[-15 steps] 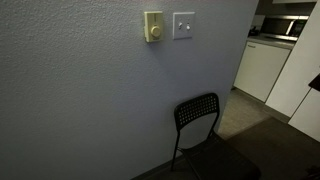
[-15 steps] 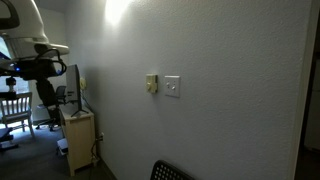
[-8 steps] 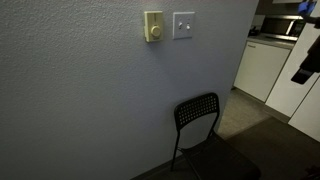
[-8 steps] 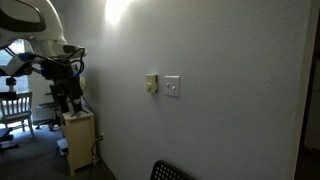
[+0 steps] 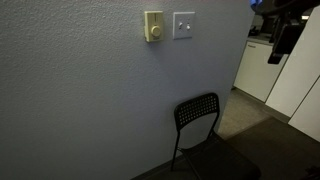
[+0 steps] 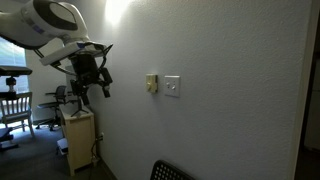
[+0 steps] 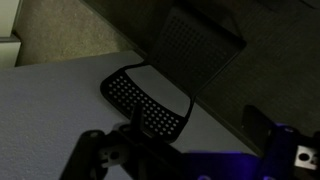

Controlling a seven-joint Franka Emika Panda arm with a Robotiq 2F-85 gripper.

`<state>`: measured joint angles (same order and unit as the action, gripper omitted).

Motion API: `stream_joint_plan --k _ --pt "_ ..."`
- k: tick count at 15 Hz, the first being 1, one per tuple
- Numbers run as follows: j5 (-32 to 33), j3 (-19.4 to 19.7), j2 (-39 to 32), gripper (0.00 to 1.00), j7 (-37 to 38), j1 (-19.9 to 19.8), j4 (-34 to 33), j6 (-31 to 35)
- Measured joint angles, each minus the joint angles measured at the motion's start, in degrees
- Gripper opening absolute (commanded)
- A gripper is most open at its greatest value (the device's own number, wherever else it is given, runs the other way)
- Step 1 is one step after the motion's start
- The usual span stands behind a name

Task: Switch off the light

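Note:
The switch (image 5: pixel 183 25) is a small flat white square wall plate with two small toggles, high on the grey wall; it also shows in an exterior view (image 6: pixel 172 87). The lamp itself is out of view; the room is lit and a bright patch (image 6: pixel 120 10) lies on the wall. My gripper (image 5: pixel 278 55) hangs in the air well to the side of the switch, at about its height, apart from the wall (image 6: pixel 97 92). In the wrist view its dark fingers (image 7: pixel 193 120) stand apart and empty, over the chair.
A cream upright box with a round dial (image 5: pixel 153 26) sits right beside the switch. A black perforated chair (image 5: pixel 200 125) stands against the wall below. White cabinets (image 5: pixel 262 68) lie beyond the wall's end. A small wooden cabinet (image 6: pixel 78 135) stands under my arm.
My arm has risen and swung closer to the wall, coming up to about the switch's height. The switch and room brightness look the same.

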<state>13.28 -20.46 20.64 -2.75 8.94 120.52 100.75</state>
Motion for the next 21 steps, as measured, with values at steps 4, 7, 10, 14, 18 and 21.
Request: stream_joint_plan --k 4,7,10,14,18,21 --pt "0.32 0.27 -1.92 1.0 -1.24 0.51 -1.97 -0.6" --pt "0.37 0.88 -1.91 1.0 -0.91 1.5 -1.28 2.04" --pt "1.89 2.35 -1.91 1.0 -2.95 2.51 2.51 14.72" --pt "3.46 5.64 -1.92 1.0 -10.98 2.92 7.77 30.64" --pt "6.16 8.58 -2.58 1.0 -22.77 2.9 8.84 32.46" --pt "10.14 10.02 -4.1 1.0 -27.11 2.57 7.77 31.66"
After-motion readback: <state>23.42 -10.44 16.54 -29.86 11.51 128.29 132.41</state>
